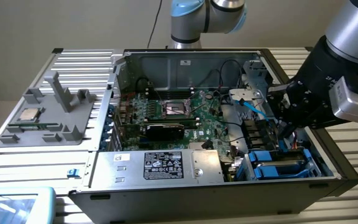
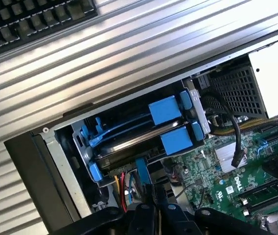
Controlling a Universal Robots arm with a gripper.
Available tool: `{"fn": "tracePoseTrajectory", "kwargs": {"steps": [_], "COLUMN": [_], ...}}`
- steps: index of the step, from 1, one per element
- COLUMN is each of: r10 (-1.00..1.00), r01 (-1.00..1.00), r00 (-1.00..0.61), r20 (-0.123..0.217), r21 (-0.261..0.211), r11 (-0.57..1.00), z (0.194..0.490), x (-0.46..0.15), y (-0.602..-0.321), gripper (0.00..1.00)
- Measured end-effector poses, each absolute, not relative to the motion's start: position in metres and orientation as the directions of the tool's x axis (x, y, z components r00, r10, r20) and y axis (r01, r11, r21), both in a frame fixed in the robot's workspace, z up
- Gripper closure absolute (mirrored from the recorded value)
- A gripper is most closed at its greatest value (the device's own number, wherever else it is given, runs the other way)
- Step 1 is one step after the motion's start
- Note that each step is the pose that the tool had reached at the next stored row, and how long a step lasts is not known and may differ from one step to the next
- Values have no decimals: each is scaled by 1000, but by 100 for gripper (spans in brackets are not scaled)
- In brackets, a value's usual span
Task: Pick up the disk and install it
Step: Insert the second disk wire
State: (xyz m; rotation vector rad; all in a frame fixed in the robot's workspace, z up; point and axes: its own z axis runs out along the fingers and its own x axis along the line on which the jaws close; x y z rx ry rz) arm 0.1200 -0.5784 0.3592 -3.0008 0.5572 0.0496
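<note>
Nearest to us: we see a pale blue-framed screen's corner (image 1: 17,203) at the exterior view's lower left, resting on the table.
Table: we find a ribbed, light grey slatted surface (image 1: 353,149) under everything; in the wrist view its slats (image 2: 129,54) run beside the case, and a black keyboard (image 2: 31,19) lies on it, well apart from the case.
Room: we note a plain beige wall (image 1: 54,23) behind the table.
Computer case: we see an open black tower (image 1: 204,196) lying on its side, motherboard (image 1: 185,116) exposed, with a silver box bearing a black label (image 1: 160,165) along its near wall.
Arm: we see the grey and pale blue robot arm (image 1: 207,14) rising behind the case.
Grey fixture: we see a moulded grey holder (image 1: 48,116) at the exterior view's left, beside the case, carrying a small square silver chip (image 1: 30,114).
Disk: we place the disk (image 2: 129,139) inside the drive bay at the case's corner, blue bracket tabs (image 2: 171,125) round it, seated between the bay walls.
Gripper: we see the gripper (image 2: 154,208) with its jaws closed tight, empty, hovering just beside the bay, near a blue cable (image 2: 143,176).
</note>
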Motion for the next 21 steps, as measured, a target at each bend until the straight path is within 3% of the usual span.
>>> {"fn": "tracePoseTrajectory", "kwargs": {"steps": [12, 21], "r10": [-180, -170], "r01": [-183, -172], "r00": [983, 985], "r20": [-39, -35], "r21": [-58, -59], "r11": [-981, -983], "z": [359, 358], "x": [120, 120], "y": [-578, -581], "gripper": [89, 89]}}
